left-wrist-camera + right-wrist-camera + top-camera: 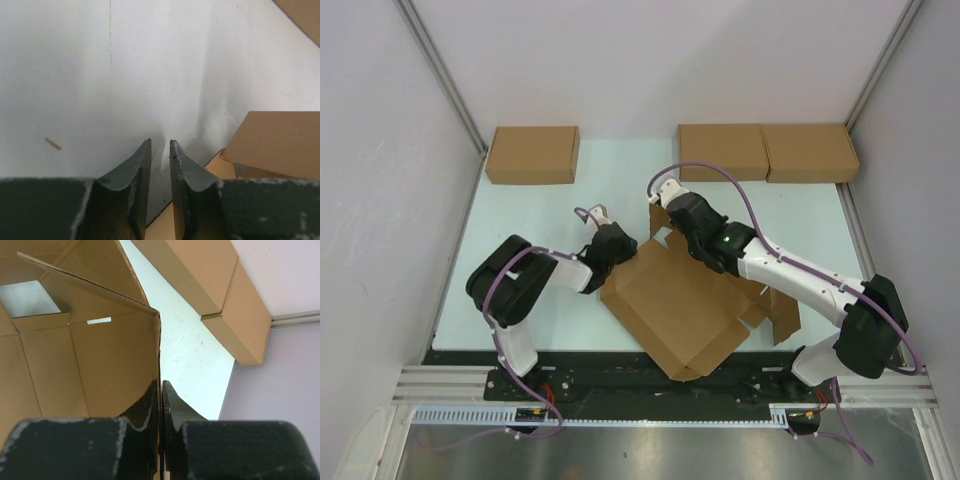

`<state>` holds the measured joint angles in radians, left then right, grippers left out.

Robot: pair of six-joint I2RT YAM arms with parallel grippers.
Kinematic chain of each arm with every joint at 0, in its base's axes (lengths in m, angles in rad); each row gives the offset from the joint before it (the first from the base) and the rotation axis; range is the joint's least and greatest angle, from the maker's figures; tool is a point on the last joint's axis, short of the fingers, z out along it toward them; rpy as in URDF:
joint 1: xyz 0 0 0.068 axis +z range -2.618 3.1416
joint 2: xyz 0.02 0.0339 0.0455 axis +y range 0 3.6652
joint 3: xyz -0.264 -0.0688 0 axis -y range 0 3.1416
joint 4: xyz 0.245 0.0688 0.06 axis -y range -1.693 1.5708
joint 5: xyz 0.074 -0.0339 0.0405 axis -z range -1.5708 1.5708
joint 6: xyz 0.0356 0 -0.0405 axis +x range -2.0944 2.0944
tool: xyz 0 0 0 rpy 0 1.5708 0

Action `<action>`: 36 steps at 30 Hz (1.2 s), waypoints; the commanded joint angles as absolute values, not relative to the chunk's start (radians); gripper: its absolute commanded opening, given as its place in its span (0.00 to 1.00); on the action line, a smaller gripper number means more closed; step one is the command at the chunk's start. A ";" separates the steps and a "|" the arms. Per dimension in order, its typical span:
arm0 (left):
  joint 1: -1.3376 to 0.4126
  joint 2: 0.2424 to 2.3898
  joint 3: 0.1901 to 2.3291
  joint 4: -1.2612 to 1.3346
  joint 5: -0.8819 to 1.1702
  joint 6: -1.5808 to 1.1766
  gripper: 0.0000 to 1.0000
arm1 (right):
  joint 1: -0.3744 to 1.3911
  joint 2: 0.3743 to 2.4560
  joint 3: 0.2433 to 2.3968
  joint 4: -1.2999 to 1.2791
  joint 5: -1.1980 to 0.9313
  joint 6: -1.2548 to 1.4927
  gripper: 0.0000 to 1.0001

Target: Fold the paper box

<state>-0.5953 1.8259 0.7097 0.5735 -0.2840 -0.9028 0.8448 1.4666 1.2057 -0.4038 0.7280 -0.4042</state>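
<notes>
paper box (680, 305) sits centre, near side, walls half-raised, right flaps loose | your right gripper (161, 395) pinches its far wall | your left gripper (160, 150), just left, jaws slightly parted, empty | likely you've tucking and lid left

right jaws: clamped on paper box (115, 350) upright flap edge | beyond: two closed boxes (200, 270) on table (190, 355)
</notes>
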 commanded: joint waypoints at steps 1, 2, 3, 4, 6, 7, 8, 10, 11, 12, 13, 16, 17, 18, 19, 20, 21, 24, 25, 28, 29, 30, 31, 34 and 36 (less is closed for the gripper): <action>-0.591 1.676 0.608 0.606 -0.356 -0.974 0.27 | 0.831 1.453 1.204 -0.354 0.753 -0.393 0.00; -0.589 1.646 0.579 0.630 -0.376 -0.985 0.27 | 0.831 1.451 1.204 -0.356 0.750 -0.390 0.00; -0.589 1.619 0.531 0.635 -0.408 -0.994 0.27 | 0.827 1.450 1.204 -0.356 0.749 -0.388 0.00; -0.589 1.562 0.513 0.641 -0.422 -1.005 0.27 | 0.827 1.451 1.204 -0.354 0.747 -0.388 0.00; -0.589 1.519 0.479 0.667 -0.431 -1.008 0.27 | 0.827 1.454 1.204 -0.353 0.742 -0.387 0.00; -0.589 1.491 0.476 0.676 -0.433 -1.003 0.26 | 0.827 1.457 1.204 -0.351 0.742 -0.387 0.00; -0.589 1.482 0.477 0.680 -0.433 -1.002 0.27 | 0.827 1.457 1.204 -0.351 0.744 -0.387 0.00; -0.586 1.480 0.512 0.676 -0.427 -0.977 0.28 | 0.831 1.465 1.204 -0.354 0.744 -0.382 0.00; -0.578 1.485 0.534 0.672 -0.422 -0.967 0.28 | 0.833 1.468 1.204 -0.354 0.753 -0.380 0.00; -0.572 1.492 0.576 0.667 -0.414 -0.957 0.28 | 0.834 1.471 1.204 -0.357 0.755 -0.380 0.00; -0.563 1.515 0.601 0.667 -0.405 -0.944 0.28 | 0.839 1.474 1.203 -0.357 0.759 -0.380 0.00; -0.519 1.584 0.699 0.678 -0.354 -0.936 0.28 | 0.844 1.482 1.201 -0.356 0.770 -0.383 0.00; -0.496 1.609 0.762 0.676 -0.322 -0.936 0.28 | 0.845 1.483 1.201 -0.353 0.773 -0.383 0.00; -0.483 1.635 0.797 0.672 -0.293 -0.939 0.28 | 0.848 1.488 1.200 -0.350 0.775 -0.385 0.00; -0.462 1.693 0.833 0.673 -0.261 -0.940 0.28 | 0.860 1.496 1.201 -0.351 0.779 -0.387 0.00; -0.454 1.724 0.901 0.676 -0.197 -0.939 0.28 | 0.864 1.500 1.201 -0.350 0.784 -0.388 0.00; -0.448 1.779 0.932 0.680 -0.175 -0.939 0.28 | 0.868 1.506 1.201 -0.351 0.785 -0.390 0.00; -0.442 1.877 1.031 0.721 -0.115 -0.931 0.27 | 0.891 1.528 1.200 -0.351 0.799 -0.394 0.00; -0.442 1.899 1.078 0.727 -0.095 -0.931 0.27 | 0.896 1.534 1.198 -0.348 0.802 -0.399 0.00; -0.442 1.983 1.156 0.739 -0.023 -0.937 0.27 | 0.896 1.537 1.198 -0.338 0.801 -0.405 0.00; -0.443 2.018 1.170 0.744 0.020 -0.948 0.27 | 0.894 1.540 1.198 -0.334 0.802 -0.405 0.00; -0.445 2.032 1.184 0.752 0.044 -0.956 0.27 | 0.894 1.539 1.198 -0.334 0.798 -0.406 0.00; -0.446 2.042 1.198 0.755 0.064 -0.966 0.26 | 0.893 1.540 1.198 -0.333 0.796 -0.405 0.00; -0.462 2.046 1.152 0.802 0.107 -0.985 0.25 | 0.884 1.537 1.198 -0.333 0.785 -0.402 0.00; -0.474 2.019 1.106 0.851 0.110 -0.991 0.24 | 0.879 1.534 1.198 -0.333 0.782 -0.400 0.00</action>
<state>-0.4500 2.0556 1.1496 0.7216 0.0246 -0.9672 0.8841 1.5337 1.1988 -0.3733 0.7959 -0.4236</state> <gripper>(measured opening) 0.257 0.063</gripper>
